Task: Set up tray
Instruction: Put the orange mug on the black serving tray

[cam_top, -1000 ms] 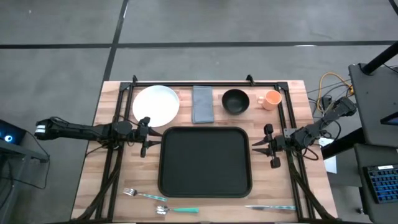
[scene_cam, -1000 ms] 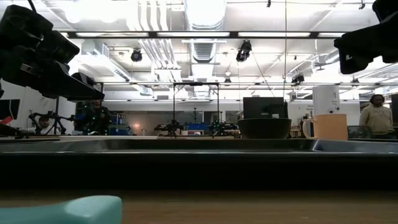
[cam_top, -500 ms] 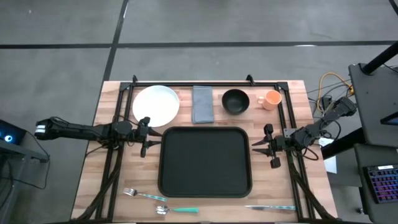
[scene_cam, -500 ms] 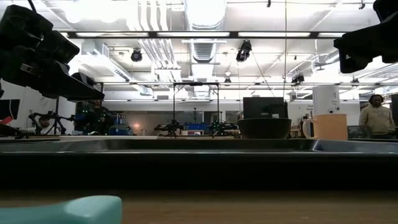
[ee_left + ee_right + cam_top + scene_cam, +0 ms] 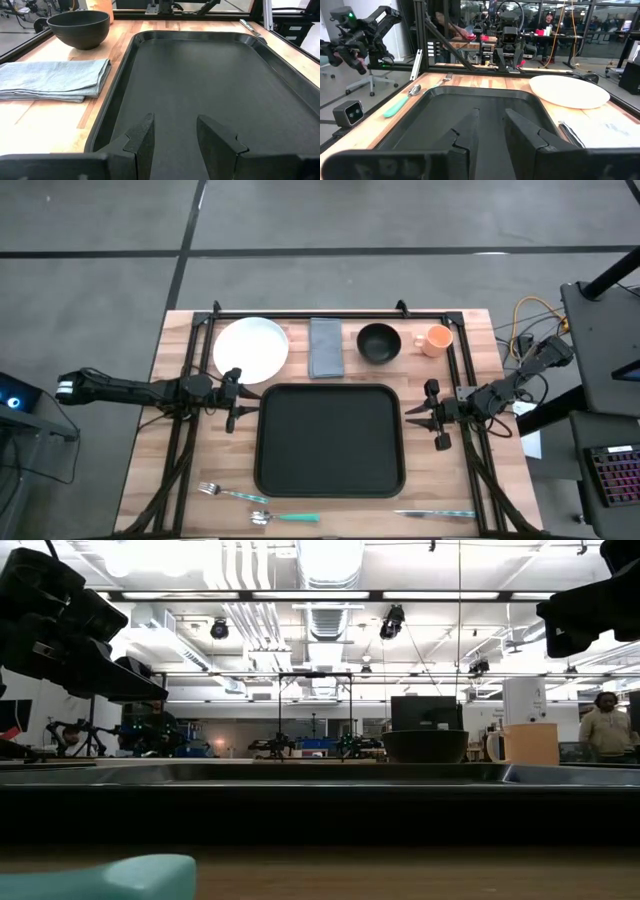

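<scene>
The tray [image 5: 330, 440] sits flat on the table, dead centre, and it's empty: nothing on its matte black floor. It's big, roughly square with rounded corners and a low raised rim all round. Its sides run square to the table edges. In the low view its rim [image 5: 320, 775] shows as one long dark level band.

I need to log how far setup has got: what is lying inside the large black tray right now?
Nothing lies inside the large flat black tray; its floor shows bare in the high and both wrist views. No part of its floor is covered.
</scene>
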Tool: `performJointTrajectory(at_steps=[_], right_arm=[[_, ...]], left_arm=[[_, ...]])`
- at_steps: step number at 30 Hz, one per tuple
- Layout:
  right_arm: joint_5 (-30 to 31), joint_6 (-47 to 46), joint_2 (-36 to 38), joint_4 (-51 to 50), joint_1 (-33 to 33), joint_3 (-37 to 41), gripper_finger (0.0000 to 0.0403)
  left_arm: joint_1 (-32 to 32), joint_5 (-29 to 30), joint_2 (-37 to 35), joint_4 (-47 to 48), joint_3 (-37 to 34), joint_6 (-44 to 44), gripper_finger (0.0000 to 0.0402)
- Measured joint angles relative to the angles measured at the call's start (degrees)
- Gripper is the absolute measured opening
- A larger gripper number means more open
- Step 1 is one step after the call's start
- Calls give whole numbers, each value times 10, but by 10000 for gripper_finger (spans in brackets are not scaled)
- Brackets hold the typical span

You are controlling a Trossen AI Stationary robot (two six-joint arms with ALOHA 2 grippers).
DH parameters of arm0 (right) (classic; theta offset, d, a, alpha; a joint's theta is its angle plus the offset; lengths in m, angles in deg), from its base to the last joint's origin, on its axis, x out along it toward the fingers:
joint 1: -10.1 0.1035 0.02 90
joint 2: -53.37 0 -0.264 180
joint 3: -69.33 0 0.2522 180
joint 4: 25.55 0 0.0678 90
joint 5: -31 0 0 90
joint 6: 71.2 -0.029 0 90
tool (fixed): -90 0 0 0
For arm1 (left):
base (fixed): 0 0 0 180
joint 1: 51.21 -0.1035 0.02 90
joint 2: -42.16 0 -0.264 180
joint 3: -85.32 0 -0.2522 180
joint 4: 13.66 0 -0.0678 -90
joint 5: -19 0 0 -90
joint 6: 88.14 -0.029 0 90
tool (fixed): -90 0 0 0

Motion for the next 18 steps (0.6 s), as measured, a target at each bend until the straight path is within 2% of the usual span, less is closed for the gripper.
performJointTrajectory(at_steps=[18], right_arm=[[0, 0, 0, 0, 0, 0, 69]], left_arm=[[0, 0, 0, 0, 0, 0, 126]])
